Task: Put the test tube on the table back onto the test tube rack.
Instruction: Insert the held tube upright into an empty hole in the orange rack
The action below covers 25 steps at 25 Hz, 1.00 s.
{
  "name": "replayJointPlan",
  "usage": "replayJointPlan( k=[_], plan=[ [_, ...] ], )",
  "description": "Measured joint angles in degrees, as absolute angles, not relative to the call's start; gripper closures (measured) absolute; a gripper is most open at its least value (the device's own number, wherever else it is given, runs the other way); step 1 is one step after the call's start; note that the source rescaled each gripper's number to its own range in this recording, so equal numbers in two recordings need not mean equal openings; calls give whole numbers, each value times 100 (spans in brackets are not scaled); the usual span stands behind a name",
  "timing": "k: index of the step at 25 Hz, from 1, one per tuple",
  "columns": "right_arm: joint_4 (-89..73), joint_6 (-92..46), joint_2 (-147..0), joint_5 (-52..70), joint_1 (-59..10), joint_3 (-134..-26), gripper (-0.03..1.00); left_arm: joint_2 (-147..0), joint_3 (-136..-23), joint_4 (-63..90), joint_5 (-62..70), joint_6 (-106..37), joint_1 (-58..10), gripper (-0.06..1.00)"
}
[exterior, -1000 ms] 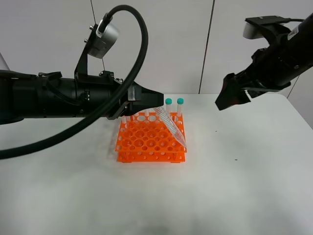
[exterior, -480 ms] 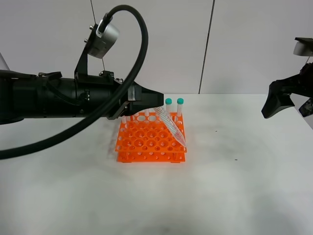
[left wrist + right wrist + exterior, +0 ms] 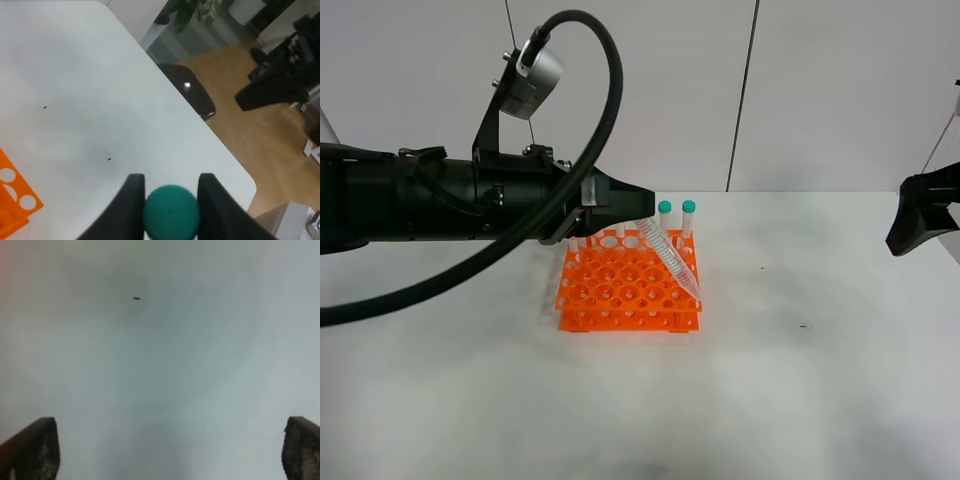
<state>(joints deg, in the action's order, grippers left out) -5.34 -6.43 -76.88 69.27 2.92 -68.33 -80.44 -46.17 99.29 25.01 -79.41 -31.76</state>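
The test tube [image 3: 671,259] hangs slanted, cap end up, in my left gripper [image 3: 638,221], which is shut on its cap. Its pointed tip reaches down to the right front part of the orange test tube rack [image 3: 610,290]; whether it sits in a hole I cannot tell. In the left wrist view the teal-green cap [image 3: 171,211] is pinched between the two black fingers [image 3: 131,200], with a corner of the rack [image 3: 14,199] beside them. My right gripper [image 3: 920,215] stands open at the far right, over bare table [image 3: 165,365], its fingertips [image 3: 36,446] wide apart.
Two capped tubes [image 3: 665,216] [image 3: 688,213] stand upright at the rack's back right, and more tubes [image 3: 575,245] stand along its back row. The white table [image 3: 800,380] ends at a rounded corner [image 3: 245,182] with wooden floor [image 3: 270,135] beyond. My left arm [image 3: 440,205] spans the left side.
My right arm has drawn back to the right, from above the table's right part to the frame's edge. The left arm and the tube have not moved.
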Motion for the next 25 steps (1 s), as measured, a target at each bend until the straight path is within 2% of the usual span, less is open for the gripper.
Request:
replayJointPlan(
  k=[8, 14, 20, 25],
  plan=[
    [-594, -655, -5546, 6897, 292, -4615, -1, -8044, -4617, 9924, 2506, -7941, -3176, 94],
    [-599, -655, -3364, 6074, 292, -2997, -1, -8044, -4617, 9924, 2506, -7941, -3176, 94],
    [-559, -644, -1821, 5910, 292, -2848, -1, -8044, -4617, 9924, 2512, -7941, -3176, 94],
    [-557, -640, -1317, 5915, 292, -2848, -1, -8044, -4617, 9924, 2519, -7941, -3176, 94]
  ],
)
